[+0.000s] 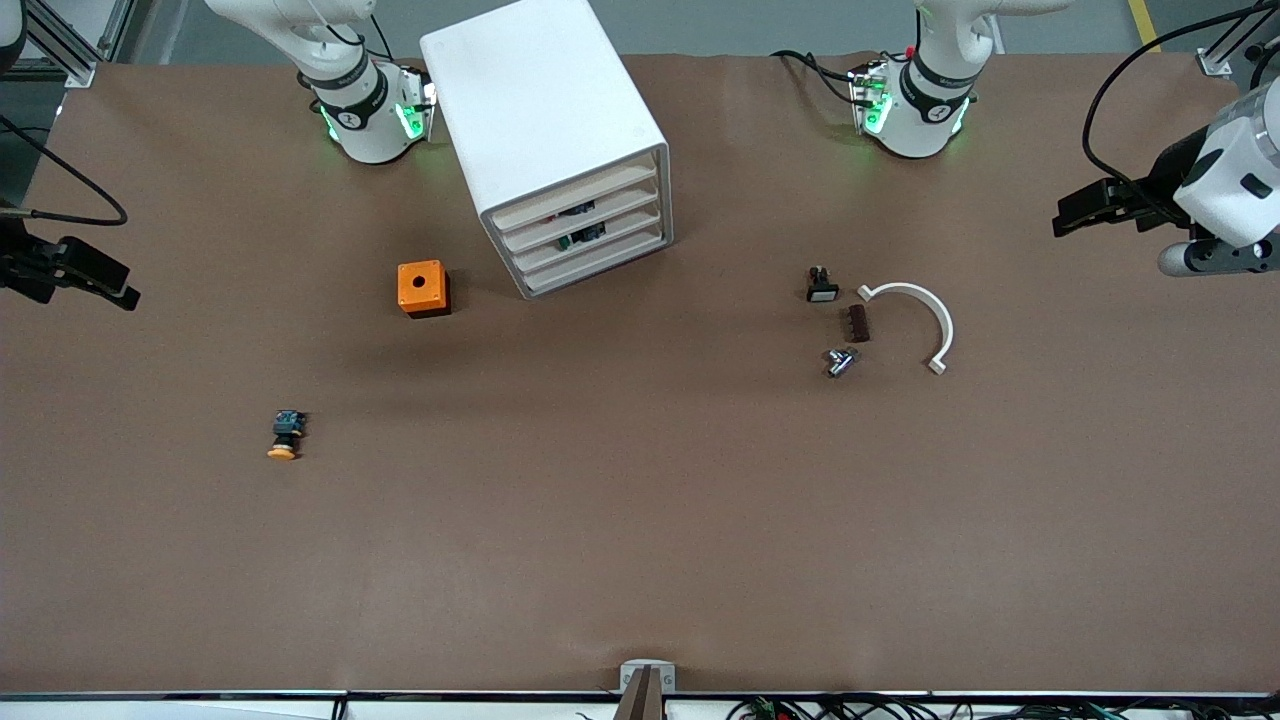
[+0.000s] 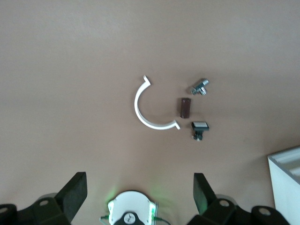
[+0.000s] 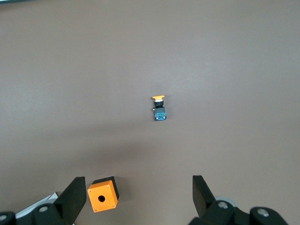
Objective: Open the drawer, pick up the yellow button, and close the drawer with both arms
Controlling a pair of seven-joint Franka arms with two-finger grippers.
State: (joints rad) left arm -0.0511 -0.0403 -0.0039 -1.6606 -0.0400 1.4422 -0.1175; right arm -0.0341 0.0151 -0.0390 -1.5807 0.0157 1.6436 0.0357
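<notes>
A brown table (image 1: 640, 520) seen from above, with a white cabinet (image 1: 545, 120) standing between the two robot bases. All places here are given from the cabinet. Its four cream-fronted drawers face the front camera at a slant, and the topmost drawer (image 1: 572, 192) sits flush and shut. Small dark parts show in the gaps below it.

The button (image 1: 285, 435), with an orange cap, black body and blue rear end, lies on its side on the bare table, well apart from the cabinet, nearer the front camera and toward the right arm's end. An orange cube (image 1: 422, 288) with a hole in its top sits just beside the cabinet on that same side.

Toward the left arm's end, apart from the cabinet, lies a cluster: a small black-and-white switch (image 1: 821, 285), a brown block (image 1: 858, 323), a metal fitting (image 1: 840, 360) and a white curved clip (image 1: 920, 315).

The left hand (image 1: 1075, 215) hangs raised at the left arm's end of the table, fingers released and wide apart, gripping nothing. The right hand (image 1: 100, 280) hangs raised at the right arm's end, likewise spread and empty.
</notes>
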